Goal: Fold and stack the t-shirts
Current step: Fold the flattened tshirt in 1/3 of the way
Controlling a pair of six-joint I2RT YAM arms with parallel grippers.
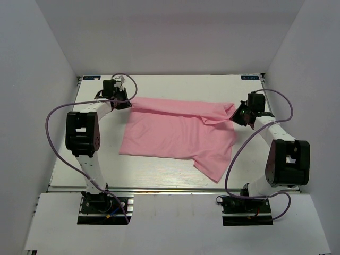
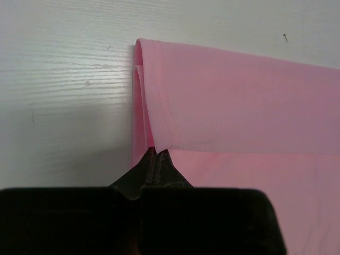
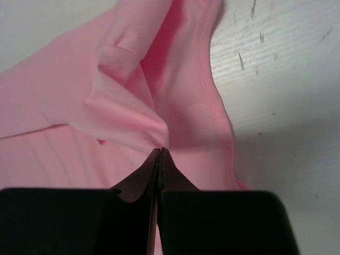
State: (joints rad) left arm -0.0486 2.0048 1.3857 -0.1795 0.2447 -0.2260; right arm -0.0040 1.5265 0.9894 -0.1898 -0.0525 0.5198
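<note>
Pink, thin and matte, the shirt [image 1: 178, 135] lies across the middle of the white table [image 1: 159, 178]. Its far edge runs as a long raised fold between the two grippers. One sleeve [image 1: 215, 164] trails out toward the near right.

The left gripper [image 1: 125, 102] is at the far left corner. In its wrist view the black fingers are pressed together on the cloth just where the stitched hem [image 2: 164, 95] doubles over itself. The right gripper [image 1: 237, 113] is at the far right corner. Its fingers are likewise clamped, with a crumpled flap of fabric pinched at their tips.

The cloth looks very light and limp. It will likely sag, drape and slide over itself rather than hold any crease, so a fold should stay straight only if both corners travel together and level. The hem's double layer and row of stitching make it the firmest place to take hold. The right-hand pinch sits in loose, bunched fabric and seems more apt to slip or drag a wrinkle along.

The table shows a faint wood grain under its paint and looks smooth enough for the shirt to slide across it. The body of the shirt is flat, with soft ripples near the right corner.
</note>
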